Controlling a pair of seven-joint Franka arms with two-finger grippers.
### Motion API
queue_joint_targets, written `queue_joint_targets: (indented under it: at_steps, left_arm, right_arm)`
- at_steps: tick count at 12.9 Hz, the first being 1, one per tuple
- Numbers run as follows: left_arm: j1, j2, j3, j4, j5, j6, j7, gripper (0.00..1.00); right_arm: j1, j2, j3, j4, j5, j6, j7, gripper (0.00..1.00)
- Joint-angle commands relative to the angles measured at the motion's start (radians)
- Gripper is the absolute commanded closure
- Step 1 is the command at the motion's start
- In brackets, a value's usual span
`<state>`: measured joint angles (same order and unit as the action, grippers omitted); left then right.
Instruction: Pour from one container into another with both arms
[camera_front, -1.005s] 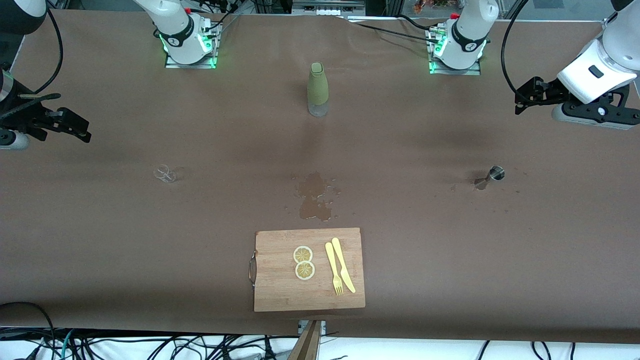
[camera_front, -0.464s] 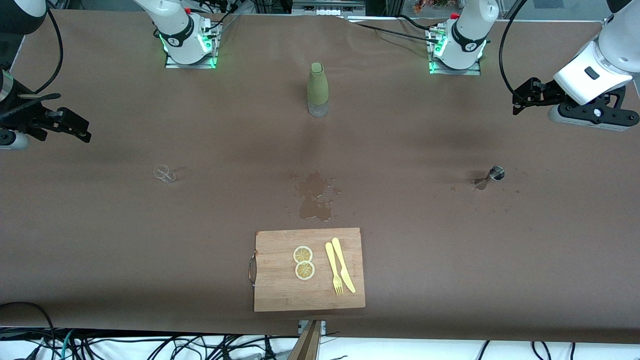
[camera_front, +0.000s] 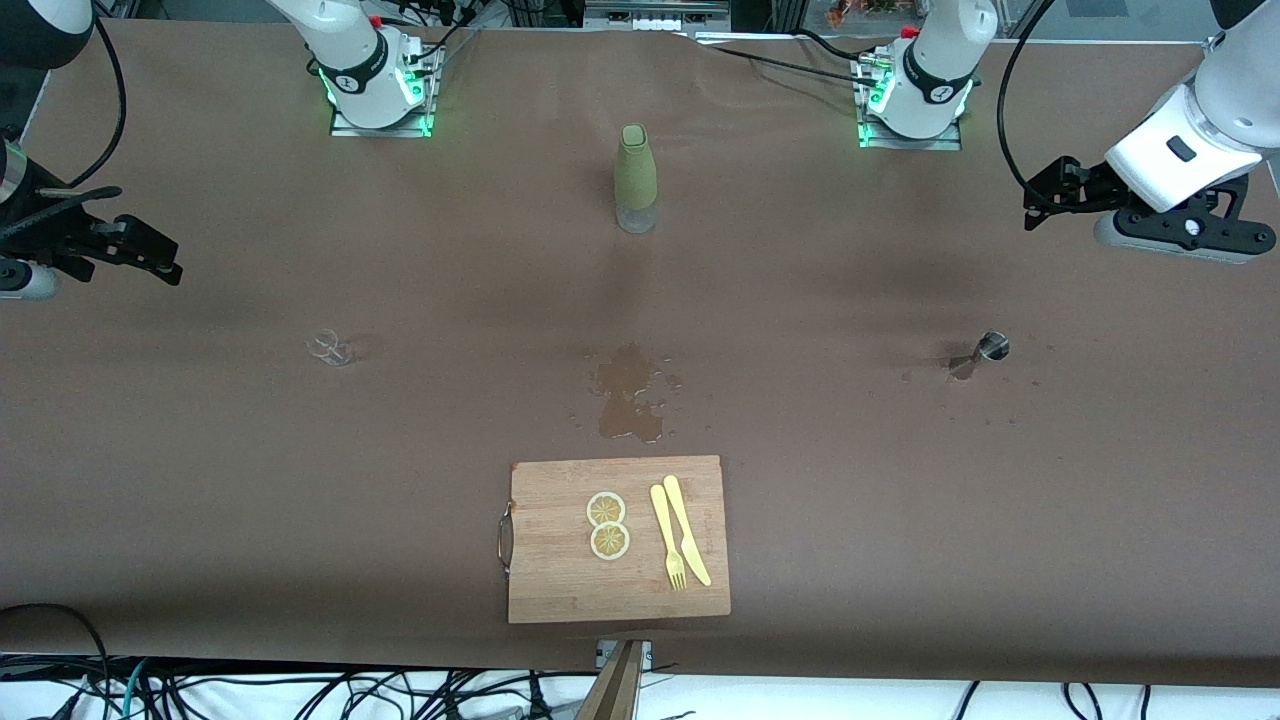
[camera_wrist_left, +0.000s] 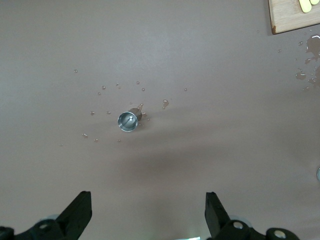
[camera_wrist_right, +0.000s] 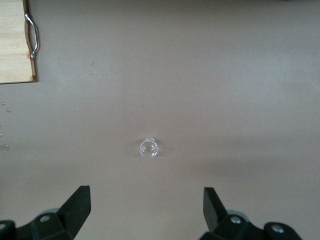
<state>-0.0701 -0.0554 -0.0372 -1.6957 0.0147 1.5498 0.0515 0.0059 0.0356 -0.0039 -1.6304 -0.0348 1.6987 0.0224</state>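
Observation:
A small metal jigger (camera_front: 985, 350) (camera_wrist_left: 127, 121) stands upright toward the left arm's end of the table, with water drops scattered round it. A small clear glass (camera_front: 330, 347) (camera_wrist_right: 148, 148) stands toward the right arm's end. My left gripper (camera_front: 1032, 205) (camera_wrist_left: 146, 197) hangs open and empty in the air at its end of the table, apart from the jigger. My right gripper (camera_front: 170, 258) (camera_wrist_right: 145, 192) waits open and empty at the other end, apart from the glass.
A green-sleeved bottle (camera_front: 636, 180) stands upright between the two bases. A wet spill (camera_front: 630, 400) lies mid-table. Nearer the front camera is a wooden cutting board (camera_front: 560, 580) bearing two lemon slices (camera_front: 607, 525), a yellow fork (camera_front: 668, 540) and a knife (camera_front: 688, 530).
The left arm has kept its gripper in place. The right arm and all the objects have stayed put.

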Motion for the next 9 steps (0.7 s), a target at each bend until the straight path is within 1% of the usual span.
queue_joint_targets:
  at_steps: [1,9]
  left_arm:
    - [0.009,0.005,-0.003,0.008,-0.019,-0.013,0.004,0.0]
    - [0.01,0.005,0.003,0.022,-0.016,-0.007,0.002,0.0]
  right_arm:
    - [-0.007,-0.019,0.005,-0.013,0.016,-0.008,-0.006,0.0]
    - [-0.007,-0.019,0.005,-0.013,0.016,-0.008,-0.006,0.0]
